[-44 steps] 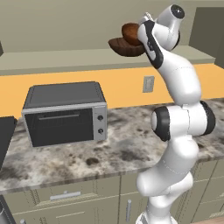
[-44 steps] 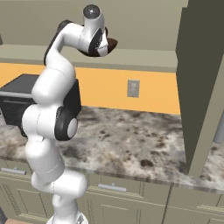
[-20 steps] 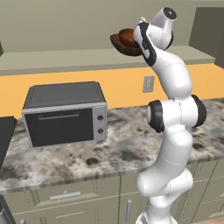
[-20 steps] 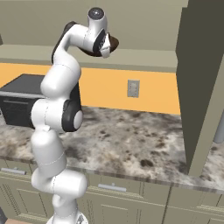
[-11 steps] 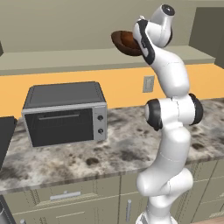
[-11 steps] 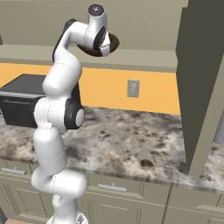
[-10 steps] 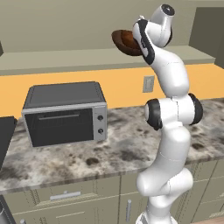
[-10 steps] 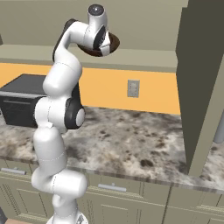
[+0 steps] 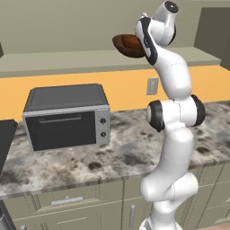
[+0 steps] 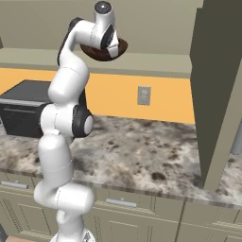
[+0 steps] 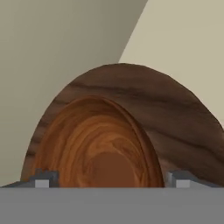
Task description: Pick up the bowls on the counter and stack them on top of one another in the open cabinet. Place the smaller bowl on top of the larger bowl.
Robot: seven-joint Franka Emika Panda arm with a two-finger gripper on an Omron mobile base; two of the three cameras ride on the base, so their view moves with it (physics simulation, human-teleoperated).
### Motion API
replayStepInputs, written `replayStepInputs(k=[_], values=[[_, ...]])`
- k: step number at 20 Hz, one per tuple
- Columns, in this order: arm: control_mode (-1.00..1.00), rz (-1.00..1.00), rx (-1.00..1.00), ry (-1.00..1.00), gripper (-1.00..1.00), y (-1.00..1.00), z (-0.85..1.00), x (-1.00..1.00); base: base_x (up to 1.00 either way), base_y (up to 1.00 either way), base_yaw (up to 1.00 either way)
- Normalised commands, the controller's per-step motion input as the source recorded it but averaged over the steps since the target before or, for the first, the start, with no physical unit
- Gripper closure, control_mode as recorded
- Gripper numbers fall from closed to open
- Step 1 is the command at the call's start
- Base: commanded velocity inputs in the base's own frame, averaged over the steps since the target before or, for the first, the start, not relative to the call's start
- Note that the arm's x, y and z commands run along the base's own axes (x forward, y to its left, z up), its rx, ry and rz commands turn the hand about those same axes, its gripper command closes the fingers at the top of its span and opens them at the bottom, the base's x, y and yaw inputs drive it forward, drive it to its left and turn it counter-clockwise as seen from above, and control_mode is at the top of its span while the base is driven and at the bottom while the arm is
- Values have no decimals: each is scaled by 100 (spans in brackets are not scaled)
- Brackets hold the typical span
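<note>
Left base view: smaller bowl [image 9: 133, 43] now nested in larger bowl [image 9: 124, 46] on open cabinet [image 9: 67, 60] ledge, far side; the pair has barely shifted vs a sec ago.

Right base view: arm shifted slightly, stack [image 10: 101, 51] behind hand.

Hand view: fingers [image 11: 43, 179] straddle smaller bowl [image 11: 98, 148]; can't tell if clenched or released. Judging: stacking near done, letting go and retreat remain.

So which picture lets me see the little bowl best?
The hand view: the smaller bowl is close up there, sitting inside the larger bowl, between the gripper fingertips. In the left base view it is just a small brown shape beside the hand, and in the right base view the arm mostly hides it.
</note>
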Motion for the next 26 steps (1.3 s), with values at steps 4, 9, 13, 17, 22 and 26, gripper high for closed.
replayStepInputs(k=[4, 9, 13, 17, 22, 26], values=[[-100, -1, 0, -6, -100, 1, 19, -1, 0, 0, 0], [-100, -1, 2, -9, -100, -1, 9, -13, 0, 0, 0], [-100, -1, 4, -11, -100, -9, 2, -36, 0, 0, 0], [-100, -1, 3, -9, -100, -10, 0, -54, 0, 0, 0], [-100, -1, 0, -12, -100, -7, 18, -48, 0, 0, 0], [-100, -2, 0, -11, -100, -4, 29, -46, 0, 0, 0]])
